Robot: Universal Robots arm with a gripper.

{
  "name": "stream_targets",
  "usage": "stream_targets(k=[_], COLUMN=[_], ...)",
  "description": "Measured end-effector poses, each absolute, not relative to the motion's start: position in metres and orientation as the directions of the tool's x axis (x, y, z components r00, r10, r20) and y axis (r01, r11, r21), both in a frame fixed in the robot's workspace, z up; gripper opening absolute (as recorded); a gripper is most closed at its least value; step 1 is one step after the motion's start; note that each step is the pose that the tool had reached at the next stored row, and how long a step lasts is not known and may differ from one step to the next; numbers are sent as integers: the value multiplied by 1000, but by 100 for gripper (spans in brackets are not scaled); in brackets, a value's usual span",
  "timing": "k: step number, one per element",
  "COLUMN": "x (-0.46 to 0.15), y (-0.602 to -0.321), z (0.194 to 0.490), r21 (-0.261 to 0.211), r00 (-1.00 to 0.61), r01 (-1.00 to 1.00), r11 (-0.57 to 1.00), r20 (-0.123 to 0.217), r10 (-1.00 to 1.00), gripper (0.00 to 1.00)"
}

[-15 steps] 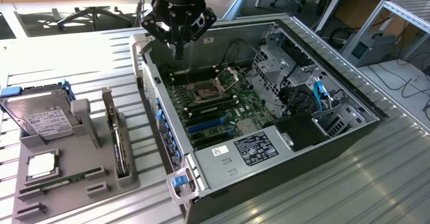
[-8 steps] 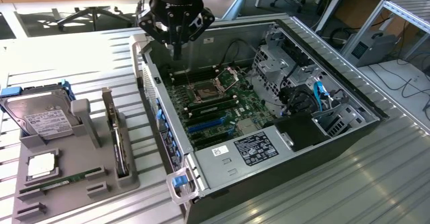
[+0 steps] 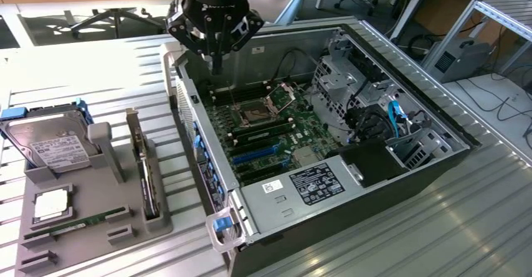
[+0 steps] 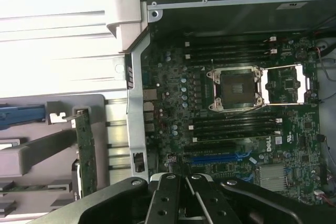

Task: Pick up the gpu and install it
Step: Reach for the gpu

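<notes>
The gpu (image 3: 148, 177) stands on its long edge in a slot of the grey holder tray (image 3: 124, 193) at the exterior view's left, its silver bracket at the far end. It is a thin dark board, also visible as the gpu (image 4: 85, 150) in the wrist view. My gripper (image 3: 216, 64) hangs over the far corner of the open computer case (image 3: 432, 121), well away from the card. Its fingers (image 4: 167, 203) are drawn together with nothing between them. Below lies the motherboard (image 3: 266, 134) with a blue expansion slot (image 4: 220, 157).
On the holder tray sit a silver hard drive (image 3: 54, 143), a processor chip (image 3: 52, 203) and a green RAM stick (image 3: 75, 224). The case's raised side wall (image 3: 195, 140) separates tray and motherboard. Drive cages and cables (image 3: 374, 115) crowd the case's right part.
</notes>
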State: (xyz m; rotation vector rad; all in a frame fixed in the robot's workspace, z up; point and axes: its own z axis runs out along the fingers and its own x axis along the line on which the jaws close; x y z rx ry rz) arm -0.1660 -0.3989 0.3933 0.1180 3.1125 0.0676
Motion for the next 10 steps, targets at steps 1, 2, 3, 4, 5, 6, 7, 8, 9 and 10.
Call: stream_targets(k=[1, 2, 3, 4, 5, 6, 7, 8, 9, 10], x=[-166, -167, -168, -168, -169, -169, -170, -170, -171, -171], y=[-399, -399, -399, -399, -399, -399, -399, -399, -399, -399], z=[393, 393, 393, 393, 393, 393, 393, 393, 393, 393], r21=[44, 44, 44, 44, 44, 44, 44, 44, 44, 44], r00=[-997, -997, -997, -997, -997, -997, -997, -997, -997, -997], r01=[75, 75, 75, 75, 75, 75, 75, 75, 75, 75], r11=[996, 996, 996, 996, 996, 996, 996, 996, 996, 996], r20=[-24, -24, -24, -24, -24, -24, -24, -24, -24, -24], r10=[76, 76, 76, 76, 76, 76, 76, 76, 76, 76], gripper=[11, 11, 11, 11, 11, 11, 11, 11, 11, 11])
